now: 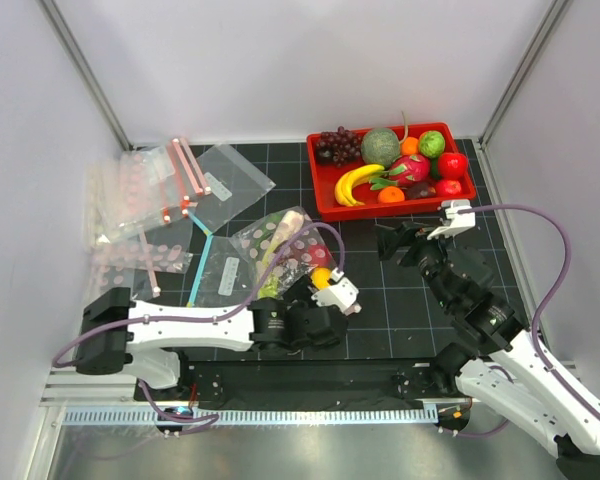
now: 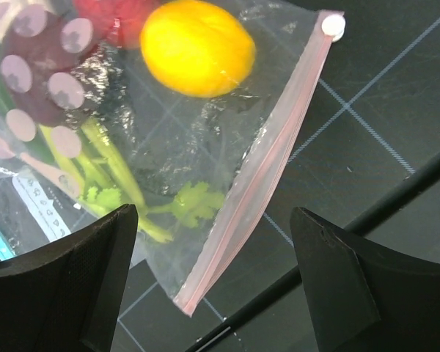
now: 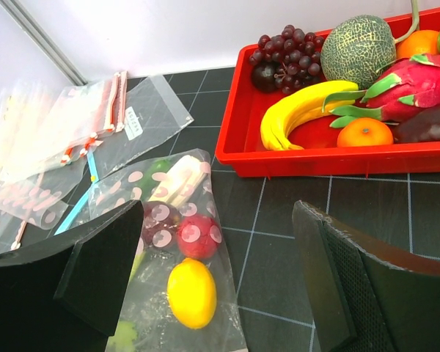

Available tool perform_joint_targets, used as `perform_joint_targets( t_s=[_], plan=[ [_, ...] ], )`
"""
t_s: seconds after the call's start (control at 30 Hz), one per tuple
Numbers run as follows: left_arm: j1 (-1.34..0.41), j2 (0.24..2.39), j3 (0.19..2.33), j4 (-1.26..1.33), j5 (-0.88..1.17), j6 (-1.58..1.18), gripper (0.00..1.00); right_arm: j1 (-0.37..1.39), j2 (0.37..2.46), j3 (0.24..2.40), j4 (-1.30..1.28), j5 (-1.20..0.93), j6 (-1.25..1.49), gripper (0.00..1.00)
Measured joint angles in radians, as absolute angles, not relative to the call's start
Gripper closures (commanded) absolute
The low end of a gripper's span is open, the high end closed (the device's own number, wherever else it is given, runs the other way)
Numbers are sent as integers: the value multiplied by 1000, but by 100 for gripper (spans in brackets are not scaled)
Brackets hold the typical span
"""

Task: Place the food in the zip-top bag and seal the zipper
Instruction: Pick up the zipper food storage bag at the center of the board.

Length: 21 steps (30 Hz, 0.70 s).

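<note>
While zip-top bag [image 1: 280, 245] lies diagonally, zipper [image 2: 264, 172] nearward, celery [image 2: 117, 170] leaves toward zipper

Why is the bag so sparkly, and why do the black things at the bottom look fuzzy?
Left wrist view: light glints white off the crinkly zip-top bag and the lemon; the close black fingers look slightly soft. Right wrist view: the fingers are dark and soft-edged too, while the red tray is crisp. Top view: even light, little glare.
</note>
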State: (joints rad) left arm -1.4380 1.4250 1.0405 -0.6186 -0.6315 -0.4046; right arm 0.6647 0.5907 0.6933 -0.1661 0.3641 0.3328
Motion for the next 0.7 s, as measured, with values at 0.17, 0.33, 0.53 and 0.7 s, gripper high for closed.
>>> perform_joint_targets(
  t_s=[0.17, 0.33, 0.53, 0.7],
  plan=[
    [-1438, 1569, 1090, -630, -652, -389, 24, 665, 589, 693, -166, 364, 333, 10],
    [-1430, 1683, 1150, -663, -708, -401, 96, 665, 580, 693, -166, 364, 333, 10],
    [-1398, 1726, 1245, -731, -767, -384, 100, 665, 561, 688, -165, 364, 332, 11],
    [-1385, 1739, 1359, -796, -792, -379, 100, 665, 556, 687, -157, 347, 330, 11]
  ],
)
